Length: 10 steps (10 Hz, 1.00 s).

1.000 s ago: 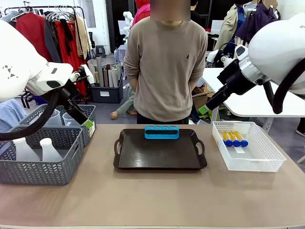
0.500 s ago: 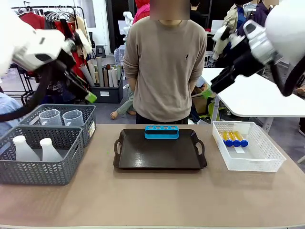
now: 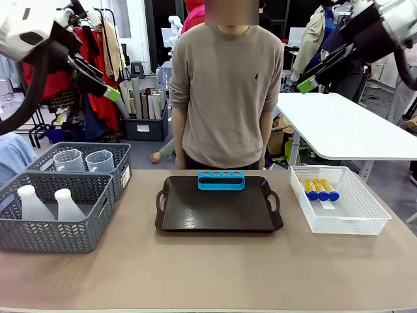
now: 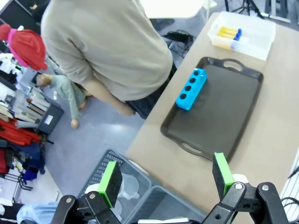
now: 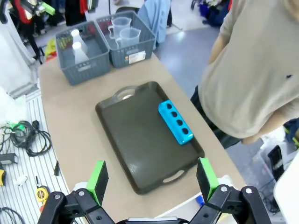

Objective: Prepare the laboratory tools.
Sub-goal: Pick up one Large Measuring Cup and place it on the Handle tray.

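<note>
Across the beige tabletop (image 3: 208, 274) we see a dark tray (image 3: 215, 215) carrying the blue rack (image 3: 221, 180) at its far edge. Capped tubes (image 3: 321, 190) lie in the white basket (image 3: 365, 218), and beakers (image 3: 85, 160) and flasks (image 3: 45, 203) stand in grey baskets (image 3: 52, 235). Our left fingers (image 4: 110, 183) and right fingers (image 5: 97, 179) hang high above, both pairs spread apart.

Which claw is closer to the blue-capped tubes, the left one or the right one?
Right. The right claw hangs high up on the same side of the table as the tubes. The left claw is raised at the opposite side, above the grey baskets.
</note>
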Available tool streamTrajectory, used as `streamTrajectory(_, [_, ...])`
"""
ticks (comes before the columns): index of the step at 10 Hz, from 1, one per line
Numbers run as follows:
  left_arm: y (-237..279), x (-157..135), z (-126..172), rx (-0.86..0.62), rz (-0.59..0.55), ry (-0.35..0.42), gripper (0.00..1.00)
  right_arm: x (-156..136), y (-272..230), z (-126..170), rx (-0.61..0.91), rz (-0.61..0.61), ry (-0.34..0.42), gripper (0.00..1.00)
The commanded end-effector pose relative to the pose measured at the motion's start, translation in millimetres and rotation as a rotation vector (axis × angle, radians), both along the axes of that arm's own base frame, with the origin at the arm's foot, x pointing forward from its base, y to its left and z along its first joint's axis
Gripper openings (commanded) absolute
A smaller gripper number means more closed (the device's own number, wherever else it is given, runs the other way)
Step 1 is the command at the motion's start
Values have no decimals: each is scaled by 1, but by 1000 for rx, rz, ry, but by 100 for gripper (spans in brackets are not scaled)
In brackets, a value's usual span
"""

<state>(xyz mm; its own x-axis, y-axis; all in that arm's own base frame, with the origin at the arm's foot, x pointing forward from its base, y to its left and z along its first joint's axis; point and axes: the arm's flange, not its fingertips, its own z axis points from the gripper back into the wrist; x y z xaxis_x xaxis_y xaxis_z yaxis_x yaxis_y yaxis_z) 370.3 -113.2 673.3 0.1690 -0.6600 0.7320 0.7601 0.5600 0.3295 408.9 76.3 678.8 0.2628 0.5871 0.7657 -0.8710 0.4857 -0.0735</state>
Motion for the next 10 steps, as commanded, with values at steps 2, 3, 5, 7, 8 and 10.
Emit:
streamTrajectory(2, [26,16,3,-66,-61,46,100,32,-31,-2,31,31,-18,100])
streamTrajectory(3, [34,17,6,-77,-51,49,100,36,-38,-2,20,42,-40,100])
streamTrajectory(5, [44,22,8,-74,-35,46,100,43,-51,-1,-2,18,-45,100])
streamTrajectory(7, [45,25,6,-67,-30,65,100,46,-57,-3,-2,-6,-32,100])
streamTrajectory(8, [44,26,5,-63,-31,69,100,47,-55,-2,-3,-12,-30,100])
streamTrajectory(10, [45,26,4,-60,-36,72,100,45,-58,-4,-6,-14,-29,100])
